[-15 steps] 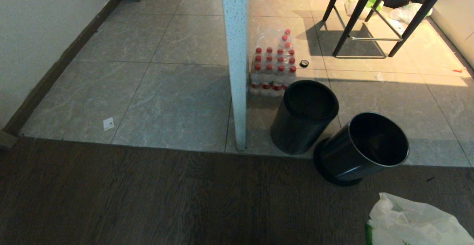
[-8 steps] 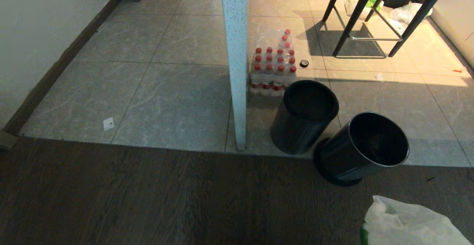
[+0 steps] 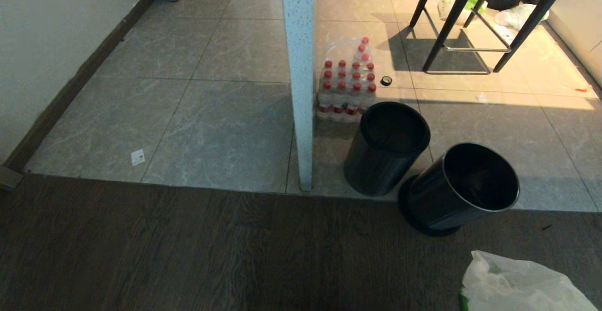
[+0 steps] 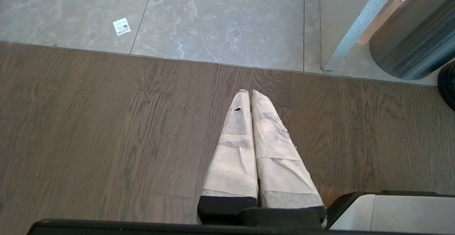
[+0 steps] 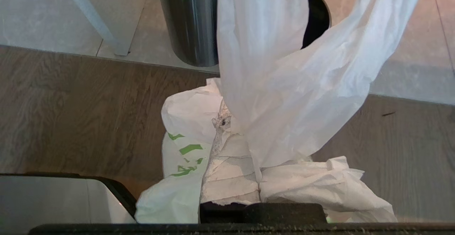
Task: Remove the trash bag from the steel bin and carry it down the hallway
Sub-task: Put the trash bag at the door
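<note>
Step in hand, as I judge it: the lift-out looks done and the carry is due. My right pincer [image 5: 233,128] is clamped on the trash bag [image 5: 284,96], its film draped over and around my wrapped fingers [image 5: 231,178]. To do the carry well I should keep that clamp firm, hold the bag clear of the wooden floor [image 3: 188,254] so it does not drag or snag, and turn the base toward the hallway without swinging the load into the white post [image 3: 301,90] or either bin. The film is thin; a jerk could tear it at the grip.

Position of task items: the bag hangs at my right side, low at the near right in the head view [image 3: 517,287], over the wooden floor and apart from the steel bin [image 3: 463,188]. That bin leans on its black base at the edge of the tiled floor [image 3: 211,113], mouth open and dark inside. A second bin [image 3: 385,148] stands upright just beside it, with a pack of red-capped bottles [image 3: 345,85] behind.

View comparison: the head view shows floor layout, both bins and the bag's corner, but neither pincer. Only the right wrist view shows the grip itself. Only the left wrist view shows my left pincer [image 4: 249,101], tips pressed together, empty, parked over the wood
</note>
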Controlling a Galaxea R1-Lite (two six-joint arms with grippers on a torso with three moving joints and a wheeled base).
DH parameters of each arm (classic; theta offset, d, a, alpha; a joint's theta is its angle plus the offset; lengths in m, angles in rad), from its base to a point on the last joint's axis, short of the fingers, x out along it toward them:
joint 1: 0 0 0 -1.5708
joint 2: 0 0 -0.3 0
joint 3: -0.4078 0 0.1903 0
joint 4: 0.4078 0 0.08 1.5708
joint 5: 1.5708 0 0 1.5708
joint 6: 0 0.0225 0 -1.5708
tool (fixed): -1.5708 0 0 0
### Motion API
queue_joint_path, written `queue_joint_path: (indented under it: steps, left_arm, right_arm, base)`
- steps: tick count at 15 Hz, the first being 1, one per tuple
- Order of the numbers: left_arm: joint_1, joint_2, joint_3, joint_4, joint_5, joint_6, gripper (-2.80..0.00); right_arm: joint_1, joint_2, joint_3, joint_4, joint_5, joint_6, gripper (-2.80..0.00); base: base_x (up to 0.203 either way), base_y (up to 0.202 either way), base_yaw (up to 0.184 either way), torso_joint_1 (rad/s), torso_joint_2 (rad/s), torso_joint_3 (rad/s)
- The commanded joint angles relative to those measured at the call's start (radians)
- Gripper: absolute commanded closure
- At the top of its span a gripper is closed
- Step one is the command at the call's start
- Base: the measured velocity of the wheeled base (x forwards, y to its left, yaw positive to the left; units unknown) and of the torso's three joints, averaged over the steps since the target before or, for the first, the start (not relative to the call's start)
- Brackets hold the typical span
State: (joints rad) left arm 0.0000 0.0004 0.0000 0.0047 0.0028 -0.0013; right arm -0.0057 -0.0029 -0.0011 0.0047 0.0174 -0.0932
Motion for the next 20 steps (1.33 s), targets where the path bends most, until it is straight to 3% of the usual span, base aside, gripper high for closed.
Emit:
queue_joint_path:
  steps: [1,3,4,10,14,20]
  left_arm:
    - [0.000,0.000,0.000,0.000,0.000,0.000,0.00]
    - [0.000,0.000,0.000,0.000,0.000,0.000,0.00]
    - [0.000,0.000,0.000,0.000,0.000,0.000,0.00]
    - [0.000,0.000,0.000,0.000,0.000,0.000,0.00]
    - [0.000,0.000,0.000,0.000,0.000,0.000,0.00]
    - [0.000,0.000,0.000,0.000,0.000,0.000,0.00]
  right_arm:
    - [0.000,0.002,0.001,-0.002,0.002,-0.009,0.00]
    - [0.000,0.001,0.001,0.001,-0.001,0.023,0.00]
    - [0.000,0.001,0.001,-0.001,0.002,-0.015,0.00]
    - [0.000,0.001,0.001,0.001,-0.008,0.073,0.00]
    - [0.000,0.001,0.001,-0.002,0.001,-0.011,0.00]
    - [0.000,0.001,0.001,0.003,-0.003,0.028,0.00]
  base:
    - [0.000,0.000,0.000,0.000,0.00,0.000]
    - [0.000,0.000,0.000,0.000,0.00,0.000]
    - [0.000,0.000,0.000,0.000,0.00,0.000]
    - [0.000,0.000,0.000,0.000,0.00,0.000]
    - [0.000,0.000,0.000,0.000,0.00,0.000]
    - [0.000,0.000,0.000,0.000,0.00,0.000]
